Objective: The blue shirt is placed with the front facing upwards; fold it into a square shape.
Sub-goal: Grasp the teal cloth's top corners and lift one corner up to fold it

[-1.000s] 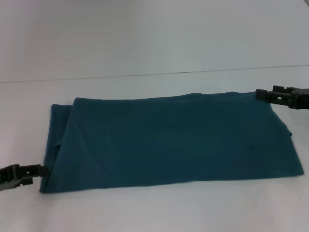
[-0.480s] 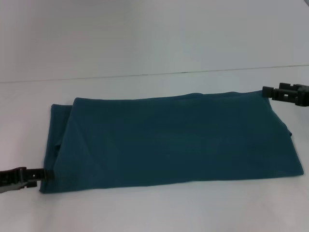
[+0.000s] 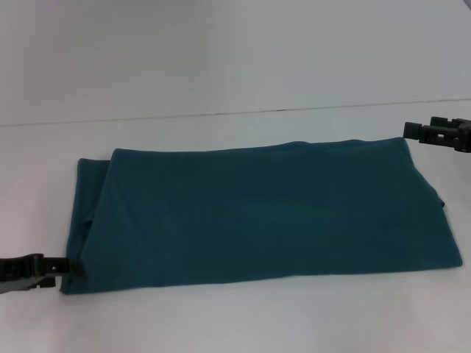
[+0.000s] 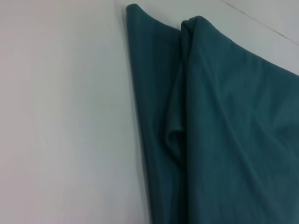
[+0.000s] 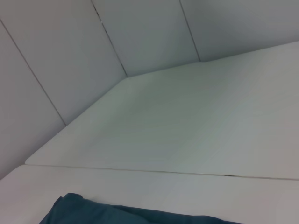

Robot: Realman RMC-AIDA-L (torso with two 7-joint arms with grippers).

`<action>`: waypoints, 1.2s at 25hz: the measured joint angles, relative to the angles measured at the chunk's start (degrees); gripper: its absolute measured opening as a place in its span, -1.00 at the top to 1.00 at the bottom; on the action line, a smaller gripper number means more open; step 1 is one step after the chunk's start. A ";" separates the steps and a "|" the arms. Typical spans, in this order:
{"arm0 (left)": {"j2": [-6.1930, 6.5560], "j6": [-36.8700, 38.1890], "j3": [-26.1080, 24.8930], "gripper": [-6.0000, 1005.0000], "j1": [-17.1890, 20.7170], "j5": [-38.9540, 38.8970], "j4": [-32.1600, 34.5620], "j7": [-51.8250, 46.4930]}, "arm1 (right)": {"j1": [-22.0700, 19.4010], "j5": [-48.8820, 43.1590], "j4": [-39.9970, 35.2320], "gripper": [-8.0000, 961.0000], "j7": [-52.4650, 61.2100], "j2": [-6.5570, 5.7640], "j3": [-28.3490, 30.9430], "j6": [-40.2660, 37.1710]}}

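Teal-blue cotton, the short-sleeved blue shirt (image 3: 257, 213) lies on the white bench (image 3: 235, 81) as a long horizontal band, plain side up, not yet square. The left pincer (image 3: 65, 266) sits at its near-left corner, the right pincer (image 3: 409, 131) just off its far-right corner; the right is not clenched, but I cannot tell whether the left is. Judged step: between folds. Next likely calls for folding 1 end over the other.

Head camera high, looking down; both wrist cameras close, sharing the blue shirt (image 3: 257, 213).
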 joint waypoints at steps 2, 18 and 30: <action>-0.18 -0.57 0.59 -0.34 -0.17 0.01 -0.23 -0.31 | 0.04 0.00 0.00 -0.92 0.00 -0.06 0.00 0.03; -0.45 -2.98 1.49 -0.34 0.05 0.45 -0.94 -0.48 | -0.02 -0.01 0.00 -0.92 0.04 -0.28 0.08 -0.13; -0.66 -2.95 2.21 -0.34 -0.42 0.69 -2.00 0.08 | -0.27 -0.01 0.00 -0.92 0.08 -0.28 0.29 -0.25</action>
